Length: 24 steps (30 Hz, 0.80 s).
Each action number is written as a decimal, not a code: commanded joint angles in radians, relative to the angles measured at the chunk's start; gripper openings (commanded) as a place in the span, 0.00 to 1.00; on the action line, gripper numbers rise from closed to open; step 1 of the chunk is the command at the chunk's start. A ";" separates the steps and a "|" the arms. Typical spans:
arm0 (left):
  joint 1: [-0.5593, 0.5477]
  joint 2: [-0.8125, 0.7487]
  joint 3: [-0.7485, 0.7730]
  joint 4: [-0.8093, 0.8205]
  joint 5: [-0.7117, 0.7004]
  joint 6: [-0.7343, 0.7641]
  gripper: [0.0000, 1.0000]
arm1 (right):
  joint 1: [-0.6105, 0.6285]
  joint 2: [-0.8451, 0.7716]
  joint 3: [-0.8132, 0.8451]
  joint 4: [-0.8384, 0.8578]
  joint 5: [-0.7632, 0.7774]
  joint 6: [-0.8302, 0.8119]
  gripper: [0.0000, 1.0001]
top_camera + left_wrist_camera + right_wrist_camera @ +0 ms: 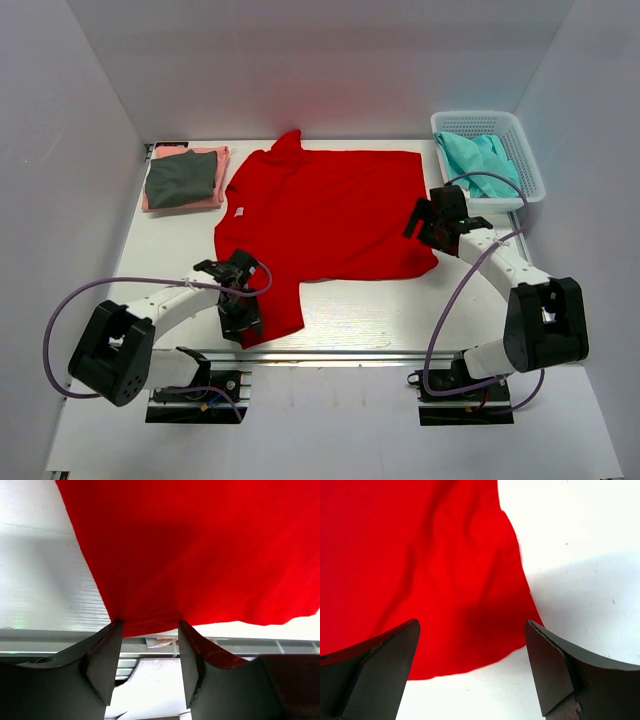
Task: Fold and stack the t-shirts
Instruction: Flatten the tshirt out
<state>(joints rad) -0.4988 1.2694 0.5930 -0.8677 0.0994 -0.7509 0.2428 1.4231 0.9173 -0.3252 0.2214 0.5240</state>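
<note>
A bright red t-shirt lies spread flat across the middle of the table, one sleeve reaching the near edge. My left gripper is at that near sleeve. In the left wrist view its jaws stand apart, tips at the hem of the red fabric, with its edge between them. My right gripper hovers wide open over the shirt's right corner, holding nothing. At the back left a folded dark grey t-shirt rests on a folded salmon pink one.
A white lattice basket at the back right holds teal cloth. White walls close in the table on the left, back and right. A metal rail runs along the near edge just past the left fingertips.
</note>
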 commanded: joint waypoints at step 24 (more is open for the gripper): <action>-0.049 0.033 0.062 0.049 -0.083 0.047 0.00 | -0.028 -0.050 -0.094 -0.092 0.029 0.045 0.87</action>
<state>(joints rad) -0.5430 1.3251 0.6289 -0.8783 0.0563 -0.7273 0.2226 1.3972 0.8310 -0.3981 0.2131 0.5400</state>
